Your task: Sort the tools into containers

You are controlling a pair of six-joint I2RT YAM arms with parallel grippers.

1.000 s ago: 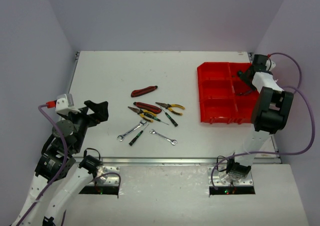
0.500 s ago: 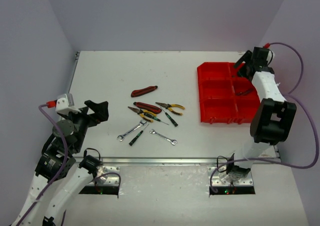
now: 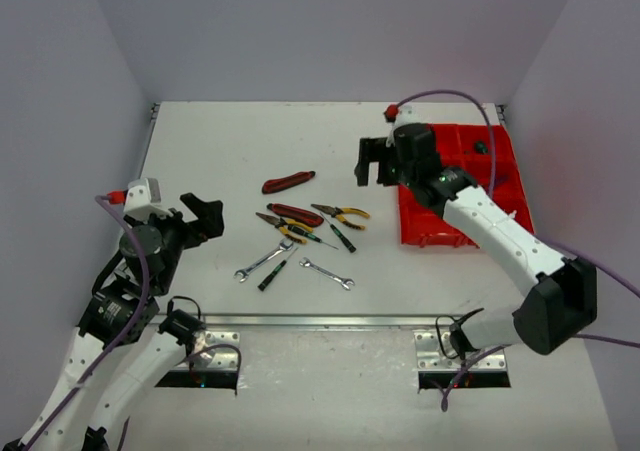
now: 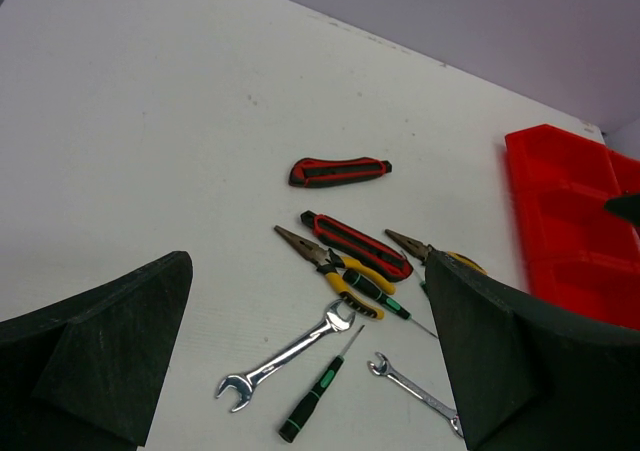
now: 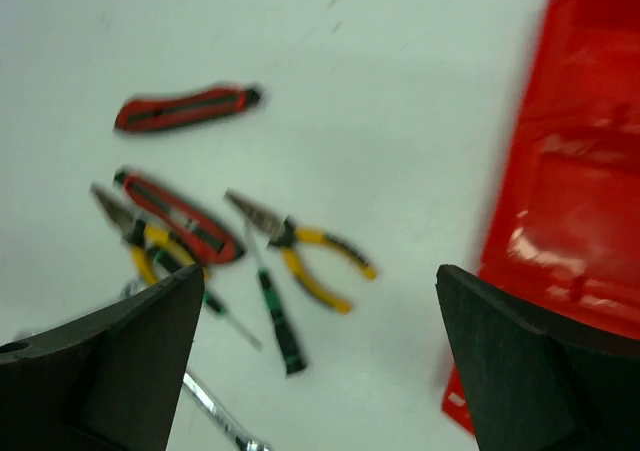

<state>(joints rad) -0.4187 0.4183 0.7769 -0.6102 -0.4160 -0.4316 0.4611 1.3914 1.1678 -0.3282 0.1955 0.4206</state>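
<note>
Lilac walls around a white tabletop point(image 3: 220, 141). Red tray point(image 3: 432, 236) sits upper right of the top view, with the right arm hiding much of it. One small dark thing point(image 3: 481, 148) shows in a far compartment, can't tell what it is.

The tools lie loose in a cluster mid-frame, well apart from the tray:
- upper red-black tool point(image 3: 288, 182), alone above the rest
- lower red-black tool point(image 3: 295, 214)
- right yellow pliers point(image 3: 340, 212)
- left yellow pliers point(image 3: 280, 228), touching the lower red-black tool
- long wrench point(image 3: 263, 261)
- small wrench point(image 3: 328, 273)
- green screwdriver point(image 3: 343, 236)
- second green screwdriver point(image 3: 275, 276), beside the long wrench
- a thin third screwdriver seems to lie among the pliers

Right hand point(image 3: 375, 163) hangs just left of the tray's left edge, fingers spread wide, nothing in them. Its wrist view looks down on the pliers. Left hand point(image 3: 200, 219) is at the left edge of the frame, also spread and empty, near the cluster but touching nothing.

Judgement: sorting is barely started. About nine tools are left on the tabletop, and none is being carried or grasped right now. The next pick likely comes from the pliers side of the pile.
</note>
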